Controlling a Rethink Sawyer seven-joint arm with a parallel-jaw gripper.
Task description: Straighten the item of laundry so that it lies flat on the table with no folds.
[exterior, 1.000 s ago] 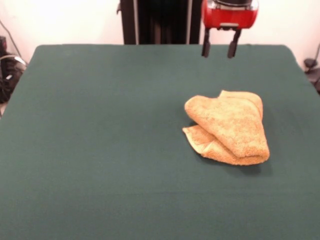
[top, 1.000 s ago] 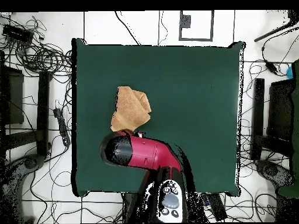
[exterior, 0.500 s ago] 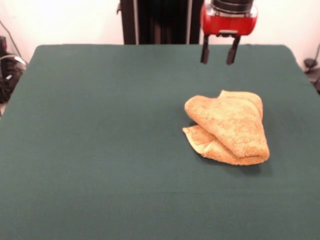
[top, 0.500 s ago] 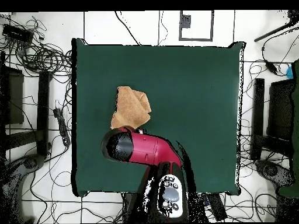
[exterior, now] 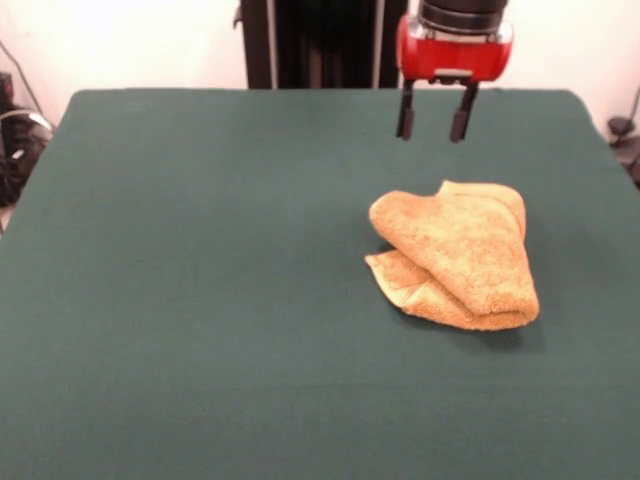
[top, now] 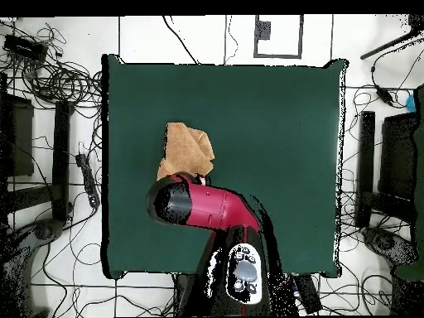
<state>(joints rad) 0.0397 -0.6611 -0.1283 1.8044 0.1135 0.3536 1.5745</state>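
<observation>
Table (exterior: 200, 300): flat rectangle under plain dark green cloth. Arm (top: 211, 209): red and black, rounded casing, overlapping one end of the towel in the overhead view. Towel (exterior: 455, 255): mustard terry, nubby, folded over itself into a thick lopsided bundle, right of table centre in front view. Gripper (exterior: 432, 122): two black fingers parted, empty, hanging above and just behind the towel's far edge, not touching.

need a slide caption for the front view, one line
Open gripper hovers above and behind a folded mustard towel lying on the green table.
</observation>
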